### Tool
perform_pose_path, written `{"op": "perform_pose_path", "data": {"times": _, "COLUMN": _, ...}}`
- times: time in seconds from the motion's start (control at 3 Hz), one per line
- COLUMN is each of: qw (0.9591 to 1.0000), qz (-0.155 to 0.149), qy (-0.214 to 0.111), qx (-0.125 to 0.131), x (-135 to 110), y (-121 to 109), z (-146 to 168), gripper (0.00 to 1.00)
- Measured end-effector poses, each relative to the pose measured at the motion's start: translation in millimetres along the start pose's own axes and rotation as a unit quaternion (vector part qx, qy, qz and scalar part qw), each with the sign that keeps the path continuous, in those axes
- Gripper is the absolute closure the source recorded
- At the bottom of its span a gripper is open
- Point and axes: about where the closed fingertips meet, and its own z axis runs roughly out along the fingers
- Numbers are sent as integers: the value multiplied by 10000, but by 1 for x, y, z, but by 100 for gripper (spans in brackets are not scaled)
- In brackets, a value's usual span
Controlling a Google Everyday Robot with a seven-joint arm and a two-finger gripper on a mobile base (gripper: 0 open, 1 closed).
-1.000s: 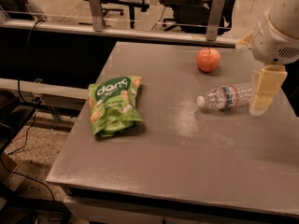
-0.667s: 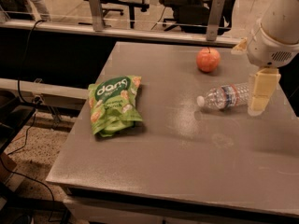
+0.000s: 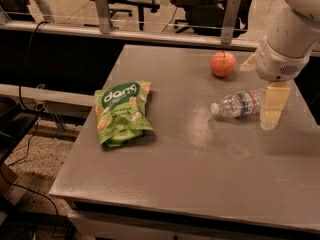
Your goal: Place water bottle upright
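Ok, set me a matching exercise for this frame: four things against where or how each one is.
1 water bottle
2 apple
3 green snack bag
4 gripper

A on the left half of the table
B at the bottle's base end
C lying on its side, cap leftward
D near the table's far edge

Pairs: 1-C, 2-D, 3-A, 4-B
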Motion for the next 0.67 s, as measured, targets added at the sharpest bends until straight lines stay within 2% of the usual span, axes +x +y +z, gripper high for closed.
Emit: {"op": "perform_pose_path", "data": {"times": 0.67, "qw": 9992, "qz": -149, "qy": -44, "qx": -372, "x": -3, "y": -4, "z": 33, "gripper": 0}}
